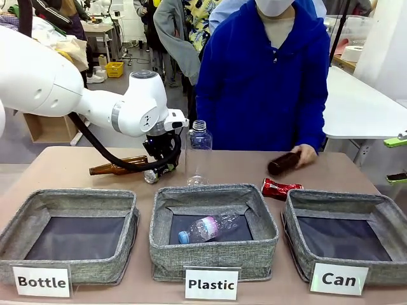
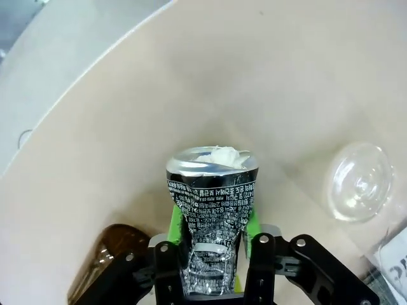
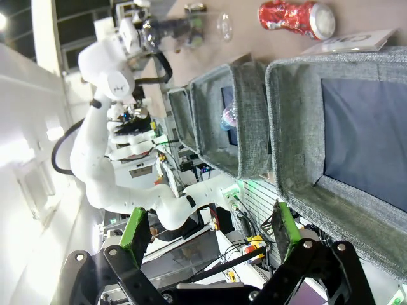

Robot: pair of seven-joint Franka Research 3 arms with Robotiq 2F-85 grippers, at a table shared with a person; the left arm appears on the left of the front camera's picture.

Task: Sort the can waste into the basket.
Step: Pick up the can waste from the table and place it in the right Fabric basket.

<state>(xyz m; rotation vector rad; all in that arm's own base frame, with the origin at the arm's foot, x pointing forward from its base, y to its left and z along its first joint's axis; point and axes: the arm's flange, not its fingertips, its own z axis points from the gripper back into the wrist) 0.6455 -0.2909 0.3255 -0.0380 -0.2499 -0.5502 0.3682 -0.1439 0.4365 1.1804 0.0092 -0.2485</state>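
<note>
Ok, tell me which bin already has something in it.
The middle bin, labelled Plastic: a clear bottle lies in it. The Bottle bin and Can bin show bare dark bottoms.

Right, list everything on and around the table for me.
Bottle bin: one, grey, front left.
Plastic bin: one, grey, front middle.
Can bin: one, grey, front right.
black can: one, black and silver, left of centre.
red can: one, crushed, behind the Can bin.
brown bottles: two, lying far left and far right.
clear bottles: two, one upright mid-table, one in the Plastic bin.
table: one, tan.
person's hand: one, on the right brown bottle.
left gripper: black, green pads, shut on the black can.
right gripper: same colours, open, beside the Can bin.
</note>
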